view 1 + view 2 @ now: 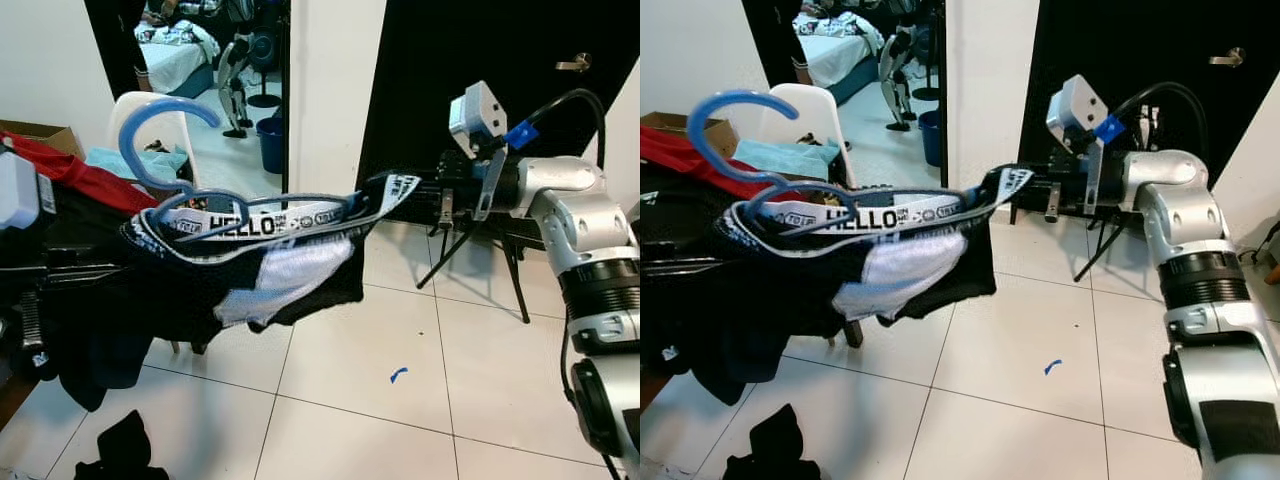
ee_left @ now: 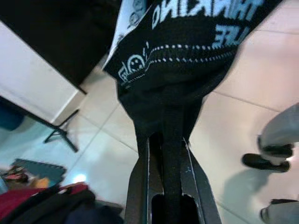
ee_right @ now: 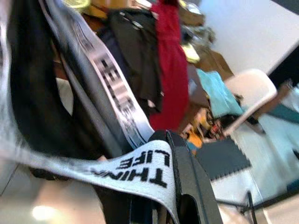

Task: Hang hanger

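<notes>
On the tiled floor [image 1: 400, 420], at 6 to 7 o'clock nearest the robot, lies one dark cloth heap [image 1: 122, 450]; one small blue scrap [image 1: 398, 374] lies toward 5 o'clock.

Above them, one black-and-white garment [image 1: 270, 270] with a lettered waistband is stretched across the middle, carried on one blue hanger [image 1: 150, 140] whose hook rises at about 10 o'clock.

The left gripper [image 2: 164, 154] has its two black fingers closed on a fold of the garment's black fabric at 9 o'clock.

The right gripper [image 1: 1025, 190], at 2 o'clock, has the printed waistband end draped over it; whether its fingers pinch the band I cannot tell.

Farther back at 10 o'clock stand one white chair [image 1: 165, 120] and a pile of red, black and teal clothes [image 1: 80, 170]. Beyond, at 12 o'clock, one blue bucket [image 1: 270, 140] sits in an open doorway.
</notes>
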Tool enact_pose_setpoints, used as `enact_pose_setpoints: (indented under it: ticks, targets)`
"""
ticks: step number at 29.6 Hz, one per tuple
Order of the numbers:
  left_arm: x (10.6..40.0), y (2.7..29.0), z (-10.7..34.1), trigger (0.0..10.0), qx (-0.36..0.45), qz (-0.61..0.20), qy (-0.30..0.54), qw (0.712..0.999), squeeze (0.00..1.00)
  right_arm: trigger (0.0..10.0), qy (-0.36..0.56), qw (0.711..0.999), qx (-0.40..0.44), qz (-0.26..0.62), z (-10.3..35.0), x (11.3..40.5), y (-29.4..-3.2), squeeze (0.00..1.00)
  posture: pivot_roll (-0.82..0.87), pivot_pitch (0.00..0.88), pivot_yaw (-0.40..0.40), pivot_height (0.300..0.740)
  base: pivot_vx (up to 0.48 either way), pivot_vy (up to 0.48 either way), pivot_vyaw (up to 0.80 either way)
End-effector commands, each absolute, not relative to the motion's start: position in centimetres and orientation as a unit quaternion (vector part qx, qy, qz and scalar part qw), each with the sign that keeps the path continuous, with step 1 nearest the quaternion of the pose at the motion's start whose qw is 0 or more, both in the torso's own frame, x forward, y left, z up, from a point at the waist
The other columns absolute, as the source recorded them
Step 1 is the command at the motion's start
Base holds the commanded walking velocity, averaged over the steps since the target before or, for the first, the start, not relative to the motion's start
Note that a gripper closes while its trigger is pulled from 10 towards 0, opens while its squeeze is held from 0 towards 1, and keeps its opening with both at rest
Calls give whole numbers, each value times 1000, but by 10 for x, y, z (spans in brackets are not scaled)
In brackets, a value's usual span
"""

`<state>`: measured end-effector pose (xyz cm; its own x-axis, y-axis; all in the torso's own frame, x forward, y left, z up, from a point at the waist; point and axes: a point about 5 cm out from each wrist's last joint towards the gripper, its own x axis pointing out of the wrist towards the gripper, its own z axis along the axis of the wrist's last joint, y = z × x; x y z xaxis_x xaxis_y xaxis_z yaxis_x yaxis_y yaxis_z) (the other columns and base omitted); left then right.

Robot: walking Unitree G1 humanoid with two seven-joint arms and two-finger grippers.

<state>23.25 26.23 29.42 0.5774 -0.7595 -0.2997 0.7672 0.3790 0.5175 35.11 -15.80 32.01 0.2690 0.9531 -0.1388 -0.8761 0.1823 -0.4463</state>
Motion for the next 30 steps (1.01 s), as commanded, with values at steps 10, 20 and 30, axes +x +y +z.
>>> enact_pose_setpoints:
  ticks: [10,20,30]
  targets:
    - [242,241,271,1451,310,-462,5,831,0,0,-151,686,-274,657,352,338,-113,0,-45,0,-56,740,0,0,0]
    - [251,252,262,1608,328,-382,26,863,0,784,-140,672,-294,665,339,339,-93,0,-37,0,-49,740,0,0,0]
    - [263,229,247,1451,285,-353,10,891,0,10000,-103,725,-291,616,311,353,-70,1000,-41,0,-43,740,0,0,0]
